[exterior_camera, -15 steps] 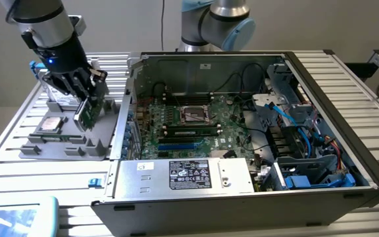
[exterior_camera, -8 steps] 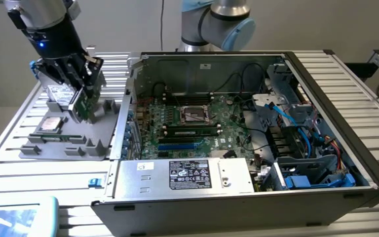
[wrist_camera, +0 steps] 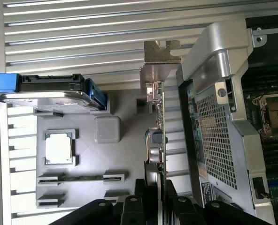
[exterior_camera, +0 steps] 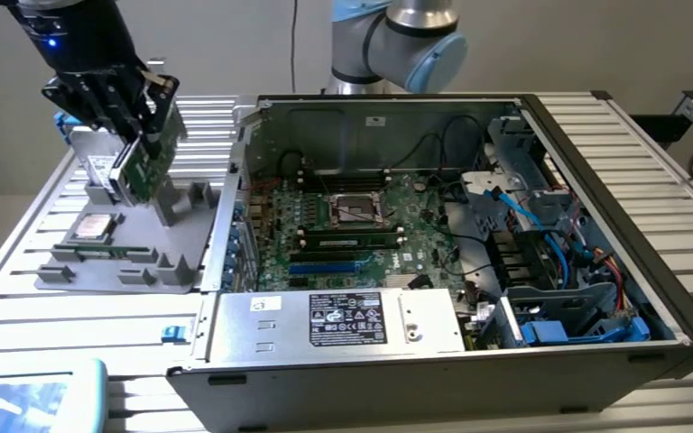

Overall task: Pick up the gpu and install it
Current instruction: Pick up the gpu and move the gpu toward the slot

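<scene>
Tool [exterior_camera: 140, 135] grips gpu [exterior_camera: 151, 170] at tray [wrist_camera: 89, 157] holding hdd [wrist_camera: 50, 91], cpu [wrist_camera: 59, 147], ram [wrist_camera: 80, 178].

The gpu [exterior_camera: 145, 167] stands on edge, slightly tilted, clamped in the gripper [exterior_camera: 130, 133] over the gray tray [exterior_camera: 82, 271] at the exterior view's left. Its board is green, with a silver bracket [wrist_camera: 160, 58] at the end away from the gripper.

So the whole setup sits on a slatted metal table [exterior_camera: 82, 316]. On the exterior view's left, a gray plastic tray [exterior_camera: 196, 227] lies flat on the slats. Just beside it, to the right, is the open computer case [exterior_camera: 443, 383], hogging most of the surface. A small blue clip [exterior_camera: 172, 334] sits by the case's near left corner.
</scene>
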Controlling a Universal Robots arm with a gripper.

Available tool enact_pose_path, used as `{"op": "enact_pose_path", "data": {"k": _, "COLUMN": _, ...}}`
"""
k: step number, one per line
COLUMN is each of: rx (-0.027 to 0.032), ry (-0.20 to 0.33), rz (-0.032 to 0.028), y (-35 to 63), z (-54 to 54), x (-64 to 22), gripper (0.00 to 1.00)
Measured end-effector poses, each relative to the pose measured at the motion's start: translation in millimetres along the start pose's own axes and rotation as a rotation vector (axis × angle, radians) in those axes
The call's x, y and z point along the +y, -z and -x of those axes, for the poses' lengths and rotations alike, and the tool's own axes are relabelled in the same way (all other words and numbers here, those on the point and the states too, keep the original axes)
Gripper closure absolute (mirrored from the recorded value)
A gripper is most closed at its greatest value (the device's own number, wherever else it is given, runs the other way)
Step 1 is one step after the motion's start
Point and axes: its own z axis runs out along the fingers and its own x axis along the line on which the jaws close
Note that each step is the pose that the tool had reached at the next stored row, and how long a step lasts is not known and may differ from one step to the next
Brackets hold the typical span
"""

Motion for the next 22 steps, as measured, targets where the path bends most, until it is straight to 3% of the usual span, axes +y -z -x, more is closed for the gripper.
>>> {"op": "enact_pose_path", "data": {"k": 9, "rx": 0.0042, "ry": 0.0, "rz": -0.0006, "y": 40.8, "z": 13.2, "x": 0.7, "gripper": 0.73}}
{"op": "enact_pose_path", "data": {"k": 18, "rx": 0.0073, "ry": -0.001, "rz": 0.0009, "y": 80.2, "z": 49.9, "x": 5.7, "gripper": 0.73}}
{"op": "enact_pose_path", "data": {"k": 22, "rx": 0.0099, "ry": -0.001, "rz": 0.003, "y": 92.1, "z": 66.6, "x": 8.8, "gripper": 0.73}}
